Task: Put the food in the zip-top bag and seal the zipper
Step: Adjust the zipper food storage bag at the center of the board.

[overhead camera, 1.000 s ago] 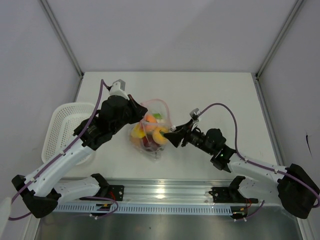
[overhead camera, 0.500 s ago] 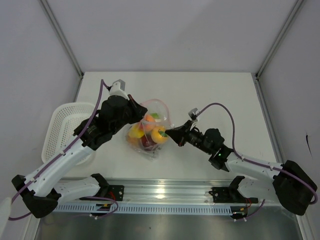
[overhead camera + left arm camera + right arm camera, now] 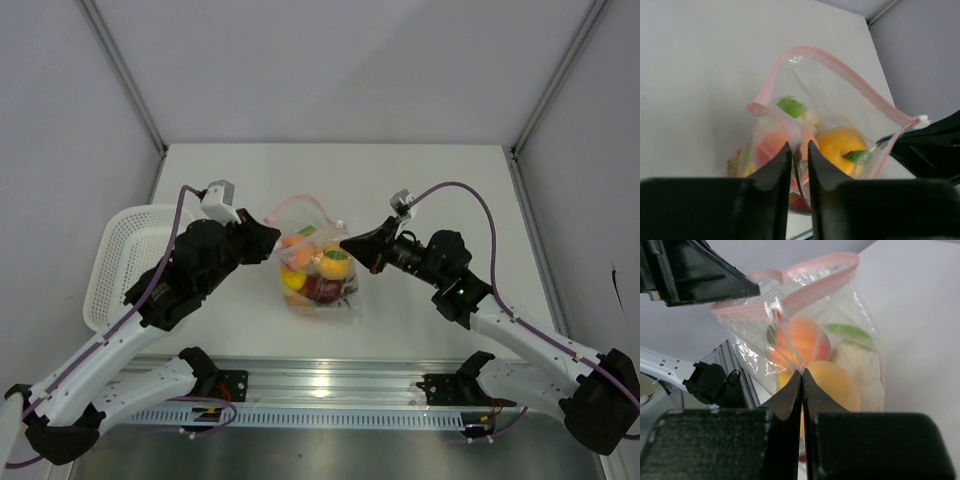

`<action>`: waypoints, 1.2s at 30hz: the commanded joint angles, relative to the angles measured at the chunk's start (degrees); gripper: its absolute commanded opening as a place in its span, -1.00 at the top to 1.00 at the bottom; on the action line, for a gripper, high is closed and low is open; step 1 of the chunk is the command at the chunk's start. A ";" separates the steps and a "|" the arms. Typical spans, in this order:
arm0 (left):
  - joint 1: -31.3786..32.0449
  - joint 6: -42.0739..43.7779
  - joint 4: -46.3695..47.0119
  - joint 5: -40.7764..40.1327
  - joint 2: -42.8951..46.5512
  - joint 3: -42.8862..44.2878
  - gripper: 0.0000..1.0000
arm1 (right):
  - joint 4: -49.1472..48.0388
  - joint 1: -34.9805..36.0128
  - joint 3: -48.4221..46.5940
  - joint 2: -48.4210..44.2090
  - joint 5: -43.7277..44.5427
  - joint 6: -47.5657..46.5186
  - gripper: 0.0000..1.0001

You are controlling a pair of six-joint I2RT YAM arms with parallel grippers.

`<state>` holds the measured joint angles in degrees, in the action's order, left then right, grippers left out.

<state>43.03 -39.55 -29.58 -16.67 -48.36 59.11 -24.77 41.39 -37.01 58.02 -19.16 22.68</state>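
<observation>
The zip-top bag [image 3: 322, 272] stands mid-table, hanging between both grippers, with its pink zipper [image 3: 850, 70] gaping open in a loop. The food is inside: an orange-red piece [image 3: 799, 340], a yellow round piece [image 3: 840, 145], a pale leafy piece [image 3: 860, 362] and a dark red one [image 3: 322, 289] low down. My left gripper [image 3: 799, 150] is at the bag's left rim, jaws a narrow slit apart with the pink strip running down between them. My right gripper [image 3: 802, 372] is shut on the thin film at the right end of the bag's mouth [image 3: 347, 243].
The white lattice basket [image 3: 105, 250] sits at the table's left edge, partly under my left arm. A metal rail [image 3: 320, 385] runs along the near edge between the arm bases. Grey walls close in the back and sides.
My right gripper shut on the bag's right edge and drew it up and back. My left arm pulled back to the left and its jaws parted slightly. The bag shifted right.
</observation>
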 commanded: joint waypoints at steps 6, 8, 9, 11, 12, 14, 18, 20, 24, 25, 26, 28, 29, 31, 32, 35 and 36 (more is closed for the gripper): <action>0.39 18.18 7.78 6.81 8.19 -4.62 0.06 | 8.78 -3.07 -7.45 -0.10 -15.46 -4.75 1.00; 0.31 20.21 8.22 8.22 8.02 -4.01 0.19 | 8.78 -3.15 -7.81 1.12 -17.22 -4.75 1.00; 0.30 20.48 8.23 8.75 7.15 -3.57 0.28 | 8.34 -3.24 -7.72 1.39 -17.66 -4.57 1.00; 0.30 19.26 7.62 9.63 5.91 -2.78 0.33 | 7.38 -3.15 -7.28 1.83 -18.54 -3.96 1.00; 0.30 18.46 7.35 9.81 4.60 -2.69 0.29 | 7.20 -3.24 -7.28 1.92 -18.72 -3.96 1.00; 0.30 16.44 7.26 10.07 3.71 -2.69 -0.02 | 7.28 -3.24 -7.28 1.75 -19.07 -3.87 1.00; 0.13 13.10 7.17 9.28 1.87 -2.51 -0.26 | 8.60 -3.15 -7.89 1.31 -19.07 -4.65 1.00; 0.04 12.83 7.43 10.77 0.73 -1.38 -0.27 | 9.57 -3.24 -7.99 1.05 -19.07 -5.18 1.00; -0.05 12.13 6.38 11.13 -1.30 0.83 -0.24 | 11.41 -3.24 -9.03 0.17 -18.90 -6.33 1.00; -0.05 12.22 6.38 11.30 -2.08 1.26 -0.21 | 11.59 -3.24 -9.30 -0.01 -18.90 -6.42 1.00; -0.13 12.74 6.38 12.35 -2.61 2.05 -0.14 | 11.77 -3.24 -9.56 -0.19 -18.99 -6.50 1.00; -0.40 13.44 6.82 15.68 -4.19 2.76 0.53 | 12.55 -3.24 -10.27 -0.62 -18.99 -7.03 1.00; -0.49 13.71 6.91 16.22 -4.72 3.20 0.82 | 12.91 -3.24 -10.53 -0.71 -18.81 -7.29 1.00; -0.57 13.54 6.82 17.97 -5.51 4.08 0.99 | 14.13 -3.24 -11.06 -0.98 -18.55 -8.17 1.00; -0.49 13.19 6.91 18.94 -5.87 4.43 0.99 | 14.49 -3.24 -11.15 -1.15 -18.29 -8.44 1.00; -0.57 10.12 6.91 18.08 -5.78 4.43 0.99 | 16.33 -3.24 -11.41 -1.86 -16.44 -9.75 1.00; -0.57 9.41 6.73 17.64 -5.70 4.43 0.99 | 17.38 -3.24 -11.41 -2.03 -15.48 -10.19 1.00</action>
<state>42.68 -27.20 -24.16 -0.89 -54.61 60.99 -8.54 38.24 -45.28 57.87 -36.34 14.92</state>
